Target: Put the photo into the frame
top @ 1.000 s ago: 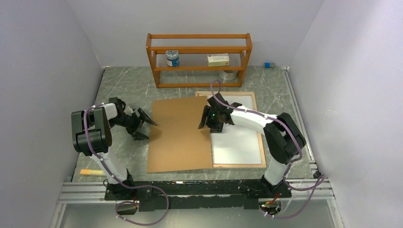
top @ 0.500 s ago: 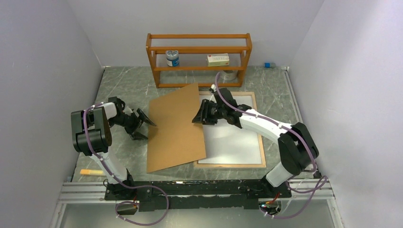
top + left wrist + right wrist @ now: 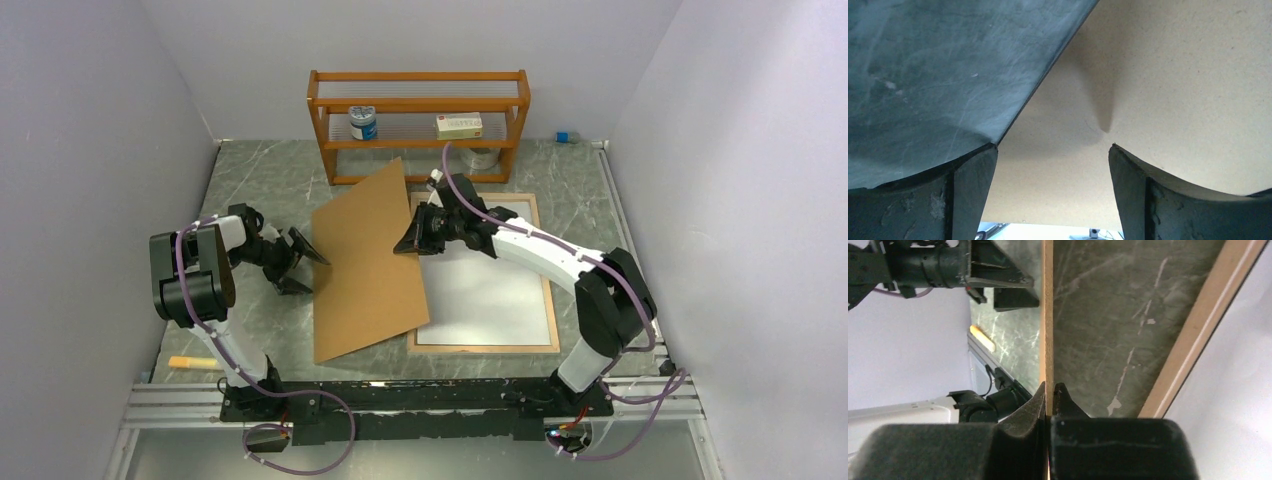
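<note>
The frame (image 3: 485, 348) lies flat on the right of the table, back rim up (image 3: 1198, 330). A white surface (image 3: 490, 290) fills it; I cannot tell whether that is the photo. The brown backing board (image 3: 365, 265) stands tilted, its right edge raised and its left edge on the table. My right gripper (image 3: 405, 245) is shut on that raised edge; in the right wrist view the thin board edge (image 3: 1047, 315) runs between the closed jaws (image 3: 1049, 385). My left gripper (image 3: 312, 275) is open beside the board's left edge, and the board (image 3: 1173, 75) fills part of its view beyond the gripper (image 3: 1054, 146).
An orange wooden shelf rack (image 3: 418, 125) stands at the back with a jar (image 3: 362, 122), a box (image 3: 459, 125) and a metal roll (image 3: 481, 158). A small blue object (image 3: 563, 137) lies at the back right. A yellow stick (image 3: 192, 362) lies near the left arm's base.
My right gripper has shut on the board's right edge and lifted it, swinging it left off the frame. The frame's left side now shows. The left arm has stayed put.
</note>
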Controlling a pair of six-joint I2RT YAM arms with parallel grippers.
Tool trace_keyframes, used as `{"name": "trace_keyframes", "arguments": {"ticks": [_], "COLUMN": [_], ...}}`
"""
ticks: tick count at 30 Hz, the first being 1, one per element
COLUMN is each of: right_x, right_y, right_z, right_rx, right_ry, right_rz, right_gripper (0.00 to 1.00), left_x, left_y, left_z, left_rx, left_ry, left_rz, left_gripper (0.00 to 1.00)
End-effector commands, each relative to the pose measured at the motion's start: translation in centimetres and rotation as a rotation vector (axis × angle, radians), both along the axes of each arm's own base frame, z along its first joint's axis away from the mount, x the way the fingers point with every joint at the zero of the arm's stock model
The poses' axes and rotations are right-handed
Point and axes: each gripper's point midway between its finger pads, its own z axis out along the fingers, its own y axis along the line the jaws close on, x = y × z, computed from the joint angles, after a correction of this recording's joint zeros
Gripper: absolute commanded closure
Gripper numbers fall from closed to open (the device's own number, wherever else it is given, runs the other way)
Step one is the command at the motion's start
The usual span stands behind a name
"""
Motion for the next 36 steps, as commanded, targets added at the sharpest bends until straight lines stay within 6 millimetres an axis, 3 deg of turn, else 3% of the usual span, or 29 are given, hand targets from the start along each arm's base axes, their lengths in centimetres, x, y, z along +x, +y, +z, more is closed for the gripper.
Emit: {"name": "trace_keyframes", "arguments": {"ticks": [1,8,14,18,24,29,36], "right_x": [0.6,0.7,0.6,-0.4,-2.6,-3.7,-6.0], "right_y": [-0.9,-3.7,-9.4,-12.7,-15.8,-18.2,-21.1], "right_z": [3.4,9.0,14.0,17.0,21.4,24.3,28.1], "right_rx": [-0.026,0.078,0.253,0.296,0.338,0.335,0.350], "right_ry": [-0.140,-0.240,-0.332,-0.406,-0.553,-0.669,-0.798], "right_rz": [-0.005,-0.022,-0.053,-0.085,-0.154,-0.293,-0.473], "right_gripper": [1.00,1.00,1.00,1.00,1.00,1.00,1.00], "left_x": [1.4,3.4,4.3,4.5,5.0,5.1,5.5], "left_y": [0.2,0.2,-0.4,-1.8,-7.2,-13.2,-19.1], "left_z": [0.5,4.7,7.6,7.8,7.0,5.2,3.3], "left_rx": [0.045,0.055,0.020,-0.026,-0.073,-0.121,-0.129], "left_ry": [-0.103,-0.288,-0.402,-0.424,-0.440,-0.414,-0.401], "left_rz": [-0.016,-0.012,-0.028,-0.060,-0.192,-0.327,-0.442], "left_gripper": [0.09,0.06,0.07,0.08,0.12,0.23,0.33]}}
